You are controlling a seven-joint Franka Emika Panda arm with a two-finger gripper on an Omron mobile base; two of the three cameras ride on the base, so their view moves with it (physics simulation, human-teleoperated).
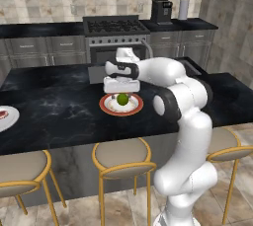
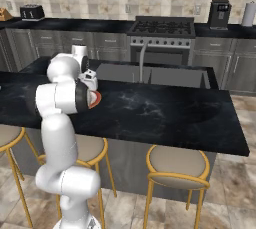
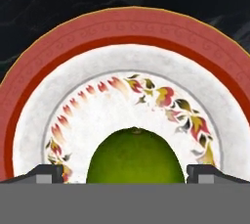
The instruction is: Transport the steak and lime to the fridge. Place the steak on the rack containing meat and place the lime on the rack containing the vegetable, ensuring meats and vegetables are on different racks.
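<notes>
The lime is a glossy green ball resting on a red-rimmed white plate on the black island counter. My gripper hovers directly over it, open, with one dark fingertip on each side of the fruit and not touching it. In the right base view my arm covers most of that plate, leaving a strip of red rim. The steak shows as a red patch on a white plate at the far left counter edge. The fridge and its racks are out of view.
A sink with a curved faucet is set in the island behind the plate. Gold-legged stools line the near side of the island. A stove and a coffee machine stand along the back wall.
</notes>
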